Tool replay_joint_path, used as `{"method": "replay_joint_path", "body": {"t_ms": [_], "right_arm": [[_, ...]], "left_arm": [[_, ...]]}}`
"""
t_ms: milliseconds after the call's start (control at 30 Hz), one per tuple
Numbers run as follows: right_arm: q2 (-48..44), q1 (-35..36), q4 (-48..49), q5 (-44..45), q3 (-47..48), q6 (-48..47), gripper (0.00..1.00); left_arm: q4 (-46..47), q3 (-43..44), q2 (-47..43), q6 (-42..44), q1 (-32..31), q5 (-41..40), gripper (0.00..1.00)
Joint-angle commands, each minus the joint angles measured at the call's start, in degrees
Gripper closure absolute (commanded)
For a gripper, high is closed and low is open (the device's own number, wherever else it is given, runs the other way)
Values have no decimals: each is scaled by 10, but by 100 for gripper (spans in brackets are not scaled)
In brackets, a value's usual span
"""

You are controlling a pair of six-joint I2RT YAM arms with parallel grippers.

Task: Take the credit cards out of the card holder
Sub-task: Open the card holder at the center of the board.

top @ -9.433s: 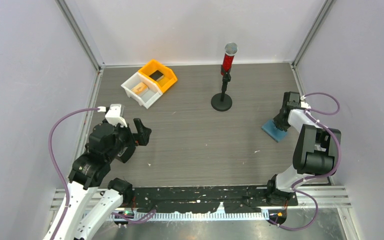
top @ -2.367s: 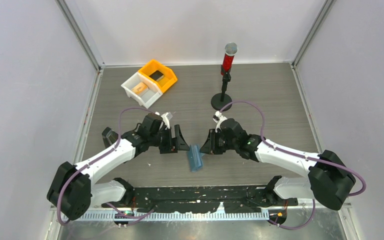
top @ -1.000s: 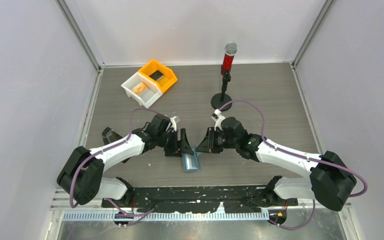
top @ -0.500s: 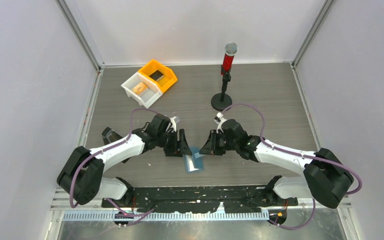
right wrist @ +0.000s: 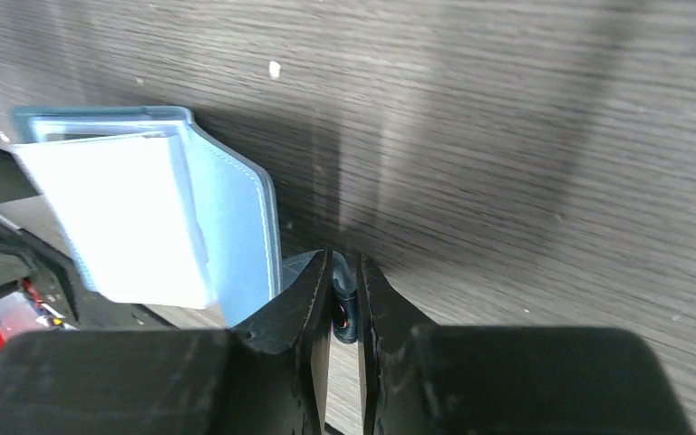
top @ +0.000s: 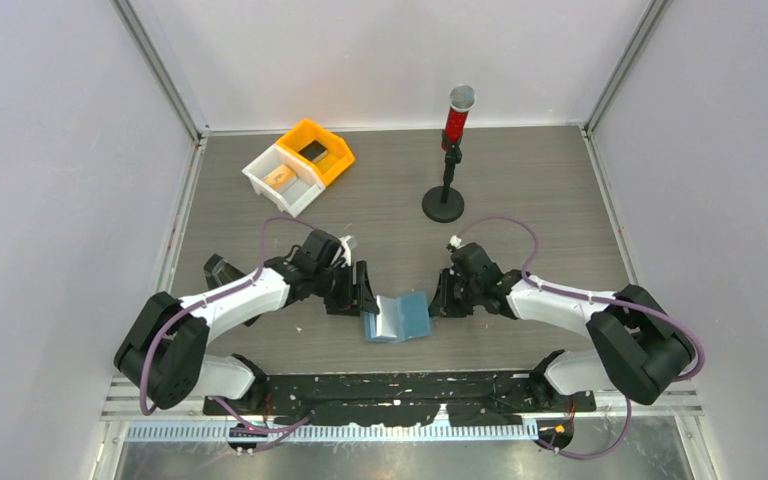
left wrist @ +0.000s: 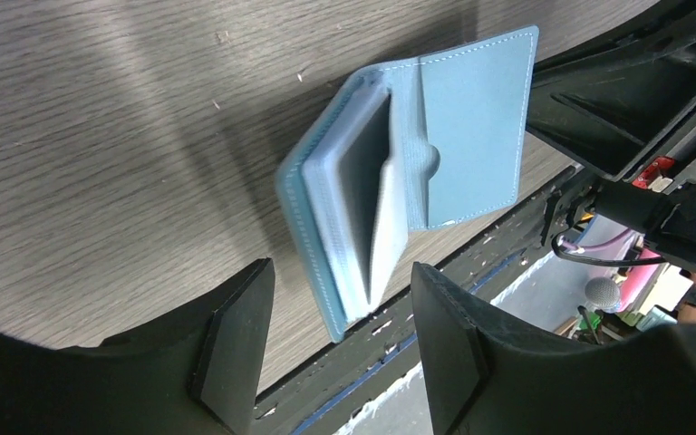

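Note:
The light-blue card holder (top: 400, 318) lies open on the table between my grippers. In the left wrist view (left wrist: 471, 136) its right flap lies flat and its left half stands up, with a dark grey panel (left wrist: 367, 154) inside; I cannot tell if that is a card. My left gripper (top: 362, 296) is open, its fingers (left wrist: 236, 353) on either side of the holder's near end. My right gripper (top: 438, 300) is shut at the flap's right edge; in the right wrist view the holder (right wrist: 236, 236) lies left of the fingers (right wrist: 313, 294). A dark card (top: 312, 150) and a tan card (top: 280, 177) lie in the bins.
An orange bin (top: 332, 140) and a white bin (top: 260, 170) stand side by side at the back left. A red microphone (top: 457, 115) on a black stand (top: 444, 207) is at the back centre. A black rail (top: 410, 385) runs along the near edge.
The right gripper has moved right and the holder's flap has swung down flat, so the holder now lies open. The left gripper has stayed at the holder's left side.

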Motion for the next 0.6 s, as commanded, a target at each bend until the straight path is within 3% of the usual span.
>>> {"method": "replay_joint_path", "body": {"t_ms": [0,567], "right_arm": [[5,0,-13,27,-3,-21,95],[39,-8,-37,60,2,-38,95]], "left_arm": [[-3,16,13,17,-2,-10,41],[16,-1,6,16,-2,-18,40]]}}
